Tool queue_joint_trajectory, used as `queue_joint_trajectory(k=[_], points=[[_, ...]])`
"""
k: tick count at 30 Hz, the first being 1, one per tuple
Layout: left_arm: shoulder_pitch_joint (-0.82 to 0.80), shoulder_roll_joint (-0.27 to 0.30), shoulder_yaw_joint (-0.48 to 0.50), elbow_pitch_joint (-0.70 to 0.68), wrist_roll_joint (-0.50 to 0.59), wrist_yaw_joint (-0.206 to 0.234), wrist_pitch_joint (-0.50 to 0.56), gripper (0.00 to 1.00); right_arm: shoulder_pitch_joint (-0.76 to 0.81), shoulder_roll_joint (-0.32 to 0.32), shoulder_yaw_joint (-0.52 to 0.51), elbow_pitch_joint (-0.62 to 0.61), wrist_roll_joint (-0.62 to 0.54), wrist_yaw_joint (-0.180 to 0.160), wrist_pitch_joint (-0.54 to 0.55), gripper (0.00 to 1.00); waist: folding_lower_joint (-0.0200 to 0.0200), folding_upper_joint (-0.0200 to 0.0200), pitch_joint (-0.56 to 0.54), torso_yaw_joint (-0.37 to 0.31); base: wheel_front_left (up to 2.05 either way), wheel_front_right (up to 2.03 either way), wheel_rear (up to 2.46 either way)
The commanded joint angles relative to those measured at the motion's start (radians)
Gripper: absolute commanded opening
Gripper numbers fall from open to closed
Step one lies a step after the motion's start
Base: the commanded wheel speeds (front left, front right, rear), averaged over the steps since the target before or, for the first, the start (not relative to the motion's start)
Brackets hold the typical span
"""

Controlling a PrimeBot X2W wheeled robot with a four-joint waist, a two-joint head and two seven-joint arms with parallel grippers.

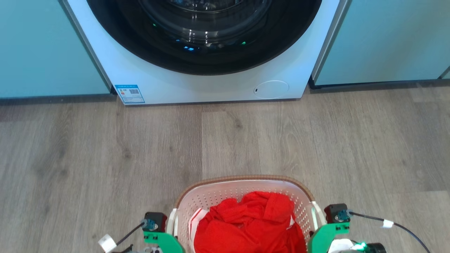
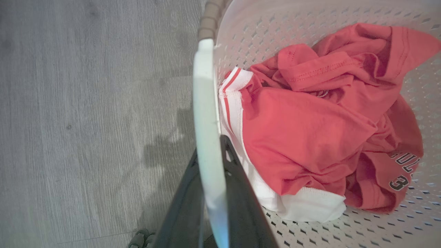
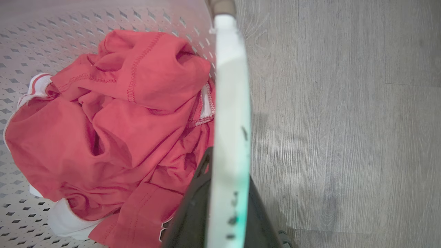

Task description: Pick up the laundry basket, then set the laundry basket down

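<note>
- Wood-look floor (image 1: 105,158) took up most of the head view. It ran from the washer's foot at the far edge to the robot at the near edge.
- Washer (image 1: 211,88): white front w/ dark round door, at the floor's far edge, teal cabinets (image 1: 42,49) on either side.
- Laundry basket (image 1: 225,193) sat at the near edge of the floor, centred betw. the two arms and well apart from the washer. Its base was hidden, so couldn't tell if it was on the floor or just off it.
- Red garment (image 2: 310,120) w/ white trim lay bunched inside the basket, below the brown rim (image 1: 246,178).
- L gripper (image 2: 210,151): fingers nearly closed, one each side of the L handle (image 2: 205,103), pinching it.
- R gripper (image 3: 229,165): same, narrow gap, clamped on the R handle (image 3: 231,86).
- Step, as judged: both handles were gripped, so this was the pick-up/hold phase; set-down not yet done.
- Next move prob. called for both arms to travel together at equal height, keeping the basket level so the thin handles wouldn't slip from the fingers and the load wouldn't shift. The basket would then go down flat on the floor before either gripper opened.
</note>
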Motion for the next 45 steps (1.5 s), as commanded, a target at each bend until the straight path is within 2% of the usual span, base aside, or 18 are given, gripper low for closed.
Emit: queue_joint_trajectory(k=[1,45], points=[[-0.011,0.022,0.011,0.005,-0.006,-0.001,-0.016,0.0,0.004,0.004,0.025,-0.007,0.01,-0.002,-0.011,0.0,0.0001,0.0,-0.006,-0.001,0.0,0.0,0.0],[-0.001,0.022,-0.056,0.043,-0.082,-0.023,-0.004,0.0,-0.015,0.005,0.195,0.028,0.193,-0.002,-0.036,0.0,0.0001,0.0,-0.031,-0.008,0.0,0.0,0.0]])
